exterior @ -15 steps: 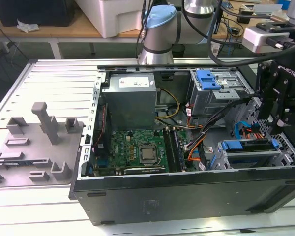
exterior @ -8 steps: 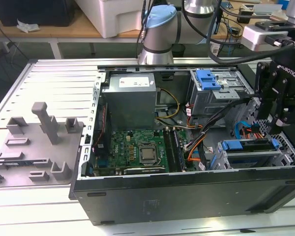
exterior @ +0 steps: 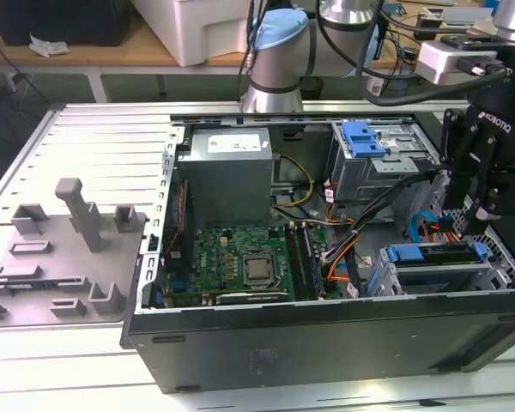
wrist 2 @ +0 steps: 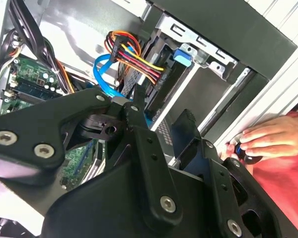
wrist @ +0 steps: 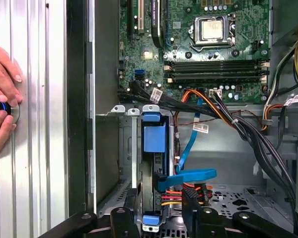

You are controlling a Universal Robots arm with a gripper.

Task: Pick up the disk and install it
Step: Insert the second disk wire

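Gripper [wrist: 161, 220] links are cut off at the frame edge in both wrist views, so only part of the black body is seen. Its fingers [wrist: 125, 218] are spread wider than the disk [wrist: 154, 139] and are stood either side of that drive's near end. Contact with the pads is hidden and cannot be confirmed.

The disk is seen edge-on in the first wrist view, upright in its slot in the case's drive bay, blue bracket facing the camera. Its label is not visible. A blue flat cable [wrist: 188, 176] is crossed just behind it, and orange, yellow and black wires are bunched beside it. Their plug ends are hard to make out. Beyond them the motherboard [wrist: 213, 54] is laid flat.

A hand [wrist: 0, 99] is rested on the ribbed table [wrist: 39, 148] outside the case wall, closed over a small dark-blue object that is mostly covered.

In the exterior view, the black computer case [exterior: 326, 343] is nearest, low in the frame. The gripper [exterior: 470, 219] is hung at the exterior view's right, over the disk [exterior: 429, 255] at lower right, which is not blocked by it. The power-supply box [exterior: 227, 176] and the latched drive cage [exterior: 369, 142] are set farther back, at upper centre
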